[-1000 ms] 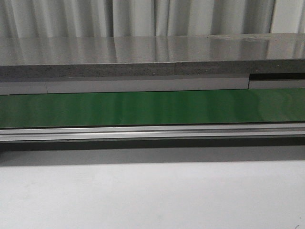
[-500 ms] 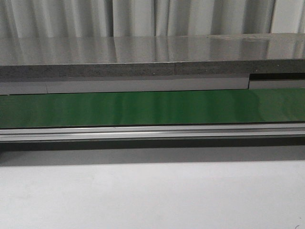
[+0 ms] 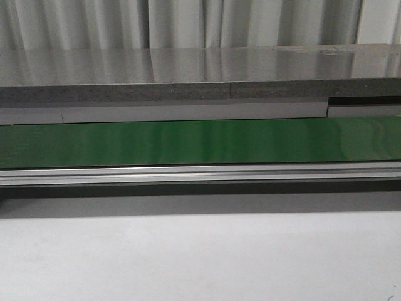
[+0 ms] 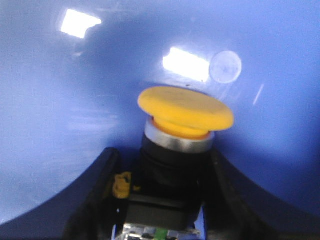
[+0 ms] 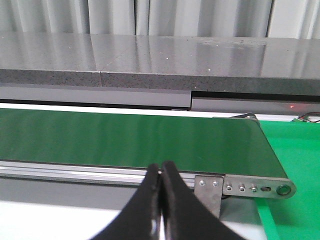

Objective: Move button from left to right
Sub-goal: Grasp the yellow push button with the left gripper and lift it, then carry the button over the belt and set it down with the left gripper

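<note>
In the left wrist view the button (image 4: 185, 112) has a round yellow-orange head, a silver ring and a black blocky body with a tiny green mark at its base. It sits inside a blue container (image 4: 60, 90). My left gripper (image 4: 162, 156) has its black fingers on both sides of the black body and appears shut on it. My right gripper (image 5: 161, 168) is shut and empty, in front of the near rail of the green belt (image 5: 130, 137), close to the belt's right end. Neither gripper nor the button shows in the front view.
The green belt (image 3: 200, 143) runs across the front view, with a silver rail (image 3: 200, 174) in front and a grey stone ledge (image 3: 200, 78) behind. White table surface (image 3: 200, 257) lies near me. A metal end bracket (image 5: 250, 186) and a green mat (image 5: 295, 150) are at the belt's right end.
</note>
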Robot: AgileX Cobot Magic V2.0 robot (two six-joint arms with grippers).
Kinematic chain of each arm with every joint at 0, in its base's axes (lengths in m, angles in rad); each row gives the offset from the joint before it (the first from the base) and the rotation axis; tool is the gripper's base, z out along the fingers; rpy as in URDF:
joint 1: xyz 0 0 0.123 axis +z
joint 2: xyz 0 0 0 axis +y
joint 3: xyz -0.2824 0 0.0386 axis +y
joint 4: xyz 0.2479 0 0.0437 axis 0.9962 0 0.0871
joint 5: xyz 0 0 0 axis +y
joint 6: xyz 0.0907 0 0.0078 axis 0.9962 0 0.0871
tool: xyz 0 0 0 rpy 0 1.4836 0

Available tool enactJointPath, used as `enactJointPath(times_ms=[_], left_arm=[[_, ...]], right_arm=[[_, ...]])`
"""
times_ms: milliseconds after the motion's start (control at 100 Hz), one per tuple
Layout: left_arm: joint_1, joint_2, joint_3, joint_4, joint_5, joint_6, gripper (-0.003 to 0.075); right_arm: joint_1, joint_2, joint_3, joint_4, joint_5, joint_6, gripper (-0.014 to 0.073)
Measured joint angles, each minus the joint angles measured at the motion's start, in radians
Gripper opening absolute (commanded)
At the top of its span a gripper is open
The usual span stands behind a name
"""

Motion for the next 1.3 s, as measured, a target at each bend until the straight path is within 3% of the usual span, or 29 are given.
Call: enactJointPath(times_ms=[570,1070,1180,1300], left_arm=[[-0.009,-0.205,-0.017,-0.100,0.104,0.068,-0.0020],[-0.194,-0.211,-0.017,-0.068,0.145,0.097,-0.0016],[-0.206,-0.211,-0.017,-0.062,0.150,0.099,0.0053],[-0.206,-0.211,-0.017,-0.058,0.160,0.100,0.0212]], right_arm=[[0.000,0.000,0.000,0.000,0.000,0.000,-0.0067],[0.000,0.000,0.000,0.000,0.000,0.000,-0.0067],[0.000,0.000,0.000,0.000,0.000,0.000,-0.0067],[0.000,0.000,0.000,0.000,0.000,0.000,-0.0067]])
